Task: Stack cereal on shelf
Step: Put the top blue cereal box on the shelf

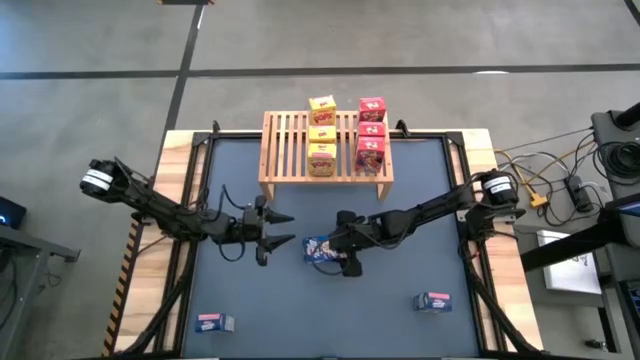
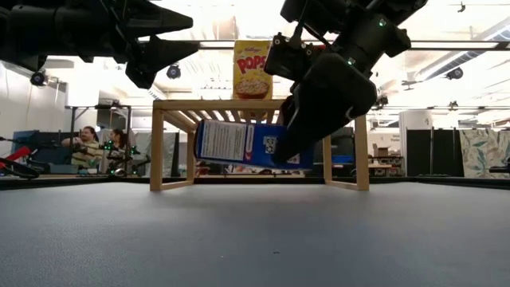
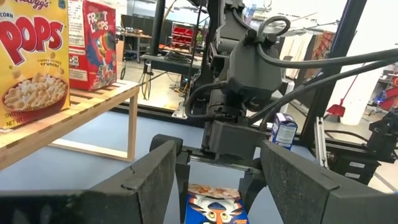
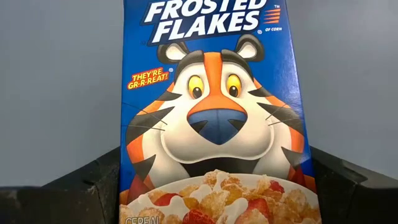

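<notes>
Frosted Flakes box point(image 1: 320, 249) sits at centre frame in the high view, clamped in the right pincer point(image 1: 345, 252) just above the dark worktop point(image 1: 400, 320), in front of the wooden shelf point(image 1: 290, 150). Left pincer point(image 1: 285, 229) hangs spread and empty beside it. Yellow Corn Pops boxes point(image 1: 321, 135) and red Froot Loops boxes point(image 1: 371, 135) stand on the shelf; two more blue boxes point(image 1: 433, 301) lie toward the lower frame.

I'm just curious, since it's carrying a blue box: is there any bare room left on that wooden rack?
Yes. The shelf is bare on its left slats, beside the yellow Corn Pops boxes. The right side is crowded: red Froot Loops boxes fill it. The right gripper holds the Frosted Flakes box above the mat in front.
</notes>
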